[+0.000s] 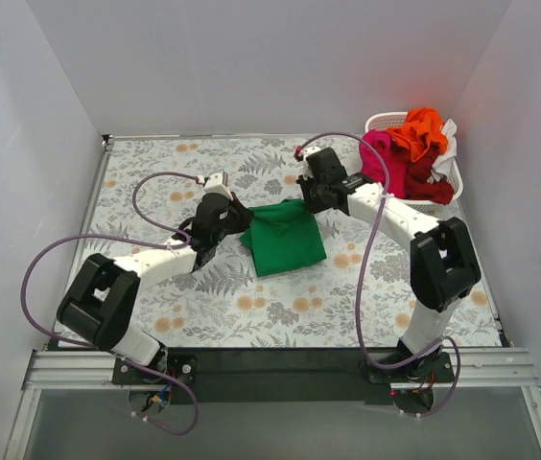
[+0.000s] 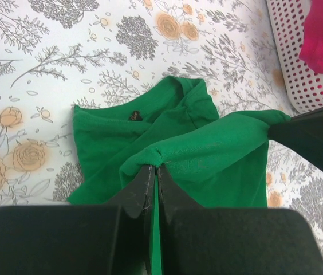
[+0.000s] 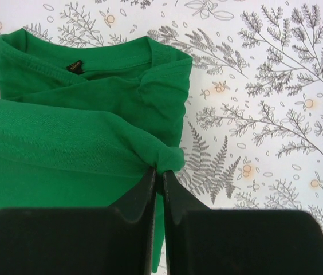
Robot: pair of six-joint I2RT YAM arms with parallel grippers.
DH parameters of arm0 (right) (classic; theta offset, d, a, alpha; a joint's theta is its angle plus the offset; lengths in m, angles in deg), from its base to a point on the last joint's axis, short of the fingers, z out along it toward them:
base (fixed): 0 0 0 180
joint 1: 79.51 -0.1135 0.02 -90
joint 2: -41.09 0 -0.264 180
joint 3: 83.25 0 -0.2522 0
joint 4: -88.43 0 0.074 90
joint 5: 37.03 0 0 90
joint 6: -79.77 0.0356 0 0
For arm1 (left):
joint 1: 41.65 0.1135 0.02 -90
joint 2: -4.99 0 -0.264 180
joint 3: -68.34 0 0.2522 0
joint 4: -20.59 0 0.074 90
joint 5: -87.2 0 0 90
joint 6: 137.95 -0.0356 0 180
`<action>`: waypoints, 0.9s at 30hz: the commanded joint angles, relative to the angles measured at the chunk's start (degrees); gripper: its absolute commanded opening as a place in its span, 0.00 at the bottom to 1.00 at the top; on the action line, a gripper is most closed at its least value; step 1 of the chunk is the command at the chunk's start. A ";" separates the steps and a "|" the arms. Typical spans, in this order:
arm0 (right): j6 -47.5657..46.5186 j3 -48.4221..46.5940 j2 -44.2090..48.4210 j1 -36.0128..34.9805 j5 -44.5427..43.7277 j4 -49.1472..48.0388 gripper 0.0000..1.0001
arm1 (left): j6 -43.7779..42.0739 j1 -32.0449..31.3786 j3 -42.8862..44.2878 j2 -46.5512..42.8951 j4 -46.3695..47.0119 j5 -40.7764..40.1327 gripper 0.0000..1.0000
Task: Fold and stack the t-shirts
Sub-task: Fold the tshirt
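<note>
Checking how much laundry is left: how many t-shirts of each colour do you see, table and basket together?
green t-shirt: 1
orange t-shirt: 1
magenta pink t-shirt: 1
dark red t-shirt: 1
white t-shirt: 1
Total: 5 visible; the basket may hide more.

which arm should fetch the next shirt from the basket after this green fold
Right: the right hand pinches the green t-shirt on the side nearer the basket; the left hand holds the far side.

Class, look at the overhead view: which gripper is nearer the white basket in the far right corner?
Right. The right gripper pinches the green t-shirt on the side toward the basket; the left gripper pinches the opposite side, farther away.
</note>
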 commanded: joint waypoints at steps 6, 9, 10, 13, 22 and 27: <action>-2.40 -8.65 -5.84 2.28 1.49 -1.78 0.01 | -0.68 4.24 4.78 5.89 1.78 1.31 0.00; -2.40 -10.85 -8.03 2.63 2.11 -1.87 0.01 | -0.59 4.94 5.05 6.42 1.16 0.35 0.00; -2.40 -11.56 -9.08 2.72 2.46 -1.78 0.01 | -0.50 5.03 5.14 6.42 0.81 0.00 0.00; -2.22 -14.28 -11.37 2.81 2.81 -1.78 0.01 | -0.24 5.20 5.23 6.42 -0.07 -2.19 0.00; 0.41 -15.97 -7.36 3.51 -0.69 -1.78 0.74 | 0.47 7.31 9.80 5.73 -8.94 -11.33 0.59; 0.59 -8.60 -0.49 3.51 -0.97 -3.54 0.76 | -0.42 7.31 7.96 -3.05 -9.65 -13.64 0.79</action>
